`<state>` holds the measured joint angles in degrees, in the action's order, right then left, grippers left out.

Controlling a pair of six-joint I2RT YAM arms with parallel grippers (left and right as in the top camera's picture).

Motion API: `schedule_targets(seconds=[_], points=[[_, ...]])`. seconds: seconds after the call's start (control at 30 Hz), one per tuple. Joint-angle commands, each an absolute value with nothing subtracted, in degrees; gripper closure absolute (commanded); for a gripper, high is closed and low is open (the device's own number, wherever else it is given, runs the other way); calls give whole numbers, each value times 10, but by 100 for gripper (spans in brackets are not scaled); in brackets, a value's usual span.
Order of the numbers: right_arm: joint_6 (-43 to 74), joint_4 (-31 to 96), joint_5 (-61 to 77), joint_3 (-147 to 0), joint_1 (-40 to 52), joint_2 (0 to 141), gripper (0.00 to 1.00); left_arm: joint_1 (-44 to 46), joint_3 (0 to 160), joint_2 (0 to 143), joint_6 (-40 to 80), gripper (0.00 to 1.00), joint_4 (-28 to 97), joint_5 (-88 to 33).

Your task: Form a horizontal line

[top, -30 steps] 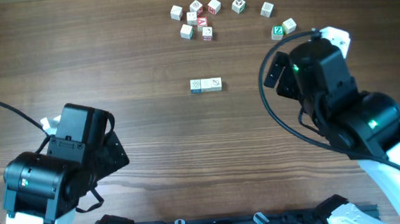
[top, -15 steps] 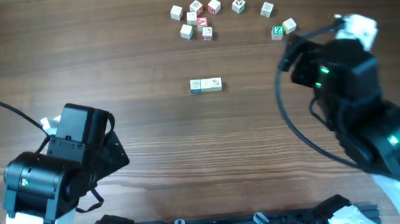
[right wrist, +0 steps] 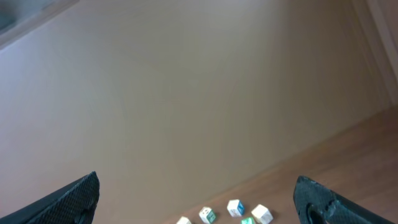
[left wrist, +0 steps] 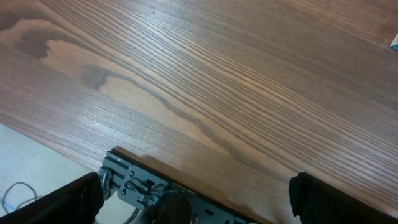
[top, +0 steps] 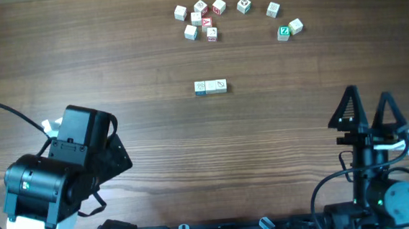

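1. Since the left arm is still and the right arm is moving back toward the near edge of the brown wood-grain table point(top: 113, 49), neither is working on anything; I judge it a return to a resting pose. The left gripper point(left wrist: 198, 186) has its black fingers spread wide over bare wood, holding nothing.
2. At the near right, the right gripper point(top: 367, 92) points toward the far side, its two black fingers parted and empty. Its wrist camera is tilted up at a plain wall.
3. Farther out, near the table's middle, lies the short row of small whitish wooden letter cubes point(top: 210, 87) — touching edge to edge, running left to right, the left one blue-marked. I can make out two for certain. It lies well apart from both grippers: far and left of the right one, far and right of the left.
4. Farthest, the loose scattered letter cubes with red and green marks point(top: 205, 17) wait — presumably stock for lengthening the line.
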<state>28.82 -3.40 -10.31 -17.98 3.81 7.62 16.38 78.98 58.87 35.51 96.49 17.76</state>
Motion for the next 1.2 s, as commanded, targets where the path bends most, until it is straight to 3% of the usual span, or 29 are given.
schedule_targets(seconds=[0.0,0.2,0.33,0.53,1.17], points=[[371,-56,-84,-100,7,10,0,161,788,589,365,0,965,187],[422,-73,-76,-12,-30,2,0,161,788,589,365,0,965,187],[419,-10,-84,-3,-35,2,0,161,788,589,365,0,965,187],[190,-3,-7,-3,-37,2,0,161,788,589,365,0,965,187],[200,-4,-5,-3,-38,2,0,160,788,589,362,0,965,194]])
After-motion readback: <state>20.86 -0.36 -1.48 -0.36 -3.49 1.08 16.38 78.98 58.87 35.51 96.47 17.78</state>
